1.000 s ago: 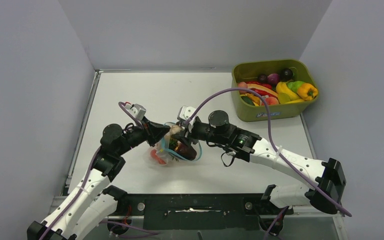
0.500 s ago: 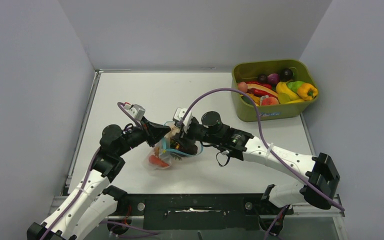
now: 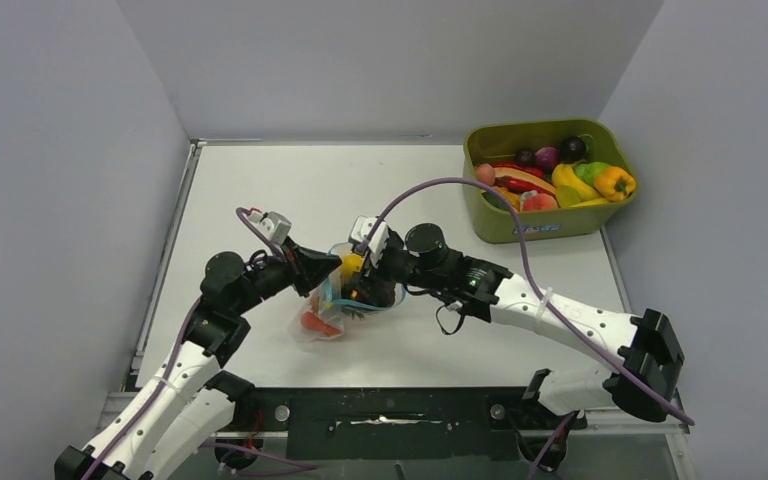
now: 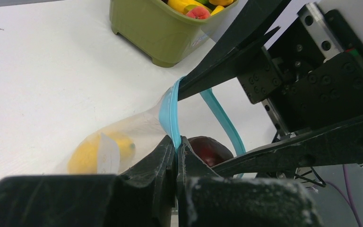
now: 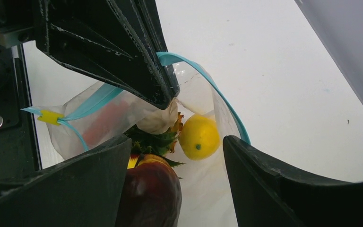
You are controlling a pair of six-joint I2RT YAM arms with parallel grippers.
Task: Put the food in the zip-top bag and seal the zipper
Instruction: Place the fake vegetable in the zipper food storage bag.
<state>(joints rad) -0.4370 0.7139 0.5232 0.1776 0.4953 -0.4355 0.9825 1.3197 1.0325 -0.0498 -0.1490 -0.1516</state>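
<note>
The white counter [image 3: 260, 190] carries everything. At its far right corner sits an olive-green tub [image 3: 520, 228] heaped with toy food [image 3: 570, 183], well apart from the arms.

Near the middle of the counter, toward the near edge, the clear zip-top bag [image 3: 305, 328] lies slumped with its mouth lifted and gaping between the two arms. The left hand [image 4: 176, 142] comes in from the left, its fingers pressed together and pinching the bag's mouth edge on the zipper [image 4: 171, 111], holding that side up. The right hand [image 5: 175, 142] hangs at the open mouth from the right with its fingers spread wide. A dark maroon piece [image 5: 149, 189] sits between them against one finger, clear of the other.

Inside the bag, a yellow lemon [image 5: 199, 137] rests just beside a green pineapple crown [image 5: 153, 141], with a pale cream piece [image 5: 160, 120] touching the leaves from above. A red piece [image 5: 106, 118] shows blurred through the plastic lower in the bag.

The teal zipper strip loops around the opening, unsealed, its two sides parted. A small yellow slider [image 5: 50, 117] sits at its end.
</note>
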